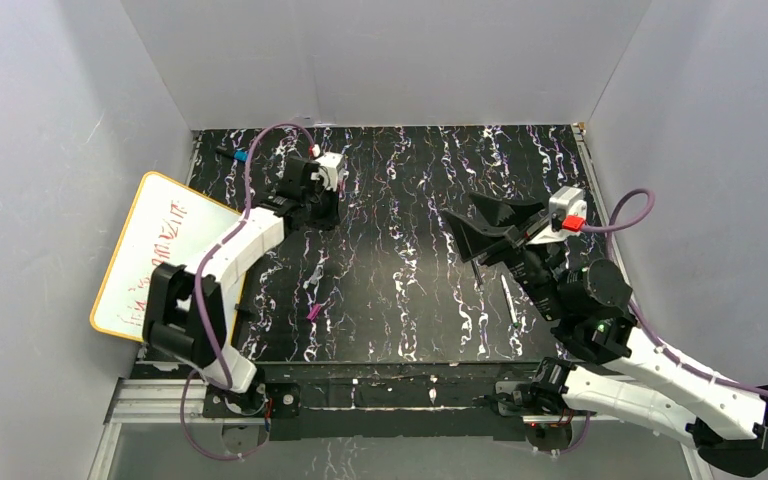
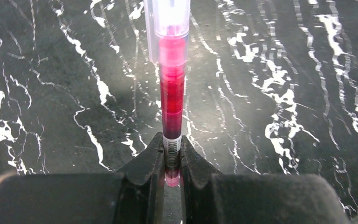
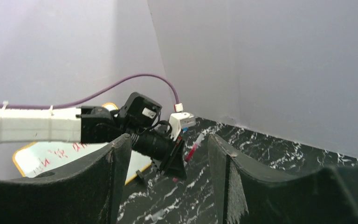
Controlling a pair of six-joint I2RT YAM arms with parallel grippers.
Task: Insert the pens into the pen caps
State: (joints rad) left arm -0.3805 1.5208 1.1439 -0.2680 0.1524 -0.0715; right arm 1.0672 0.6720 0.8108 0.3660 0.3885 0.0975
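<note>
Pale grey walls close in a black table (image 1: 400, 330) streaked with white. At the far left of the top view a yellow-edged whiteboard (image 1: 160, 250) with red writing lies tilted at the table's edge, and in the upper left a short black blue-tipped object (image 1: 239, 155) lies near the back wall. Just right of it the left arm reaches toward the back. In its wrist view the left gripper (image 2: 171, 161) has its jaws clamped on the lower end of a pen (image 2: 172, 93), right at a small barcode label. The pen's barrel shows red-pink ink and runs up the middle of the frame to a pale translucent top, above the table. Lower, left of centre in the top view, a magenta pen cap (image 1: 314, 312) lies alone on the table, well apart from both arms. Right of centre a white pen (image 1: 509, 300) lies on the table close by the right arm. The right gripper (image 3: 168, 154) holds nothing, its jaws wide apart, and the left arm shows in the gap between them.
</note>
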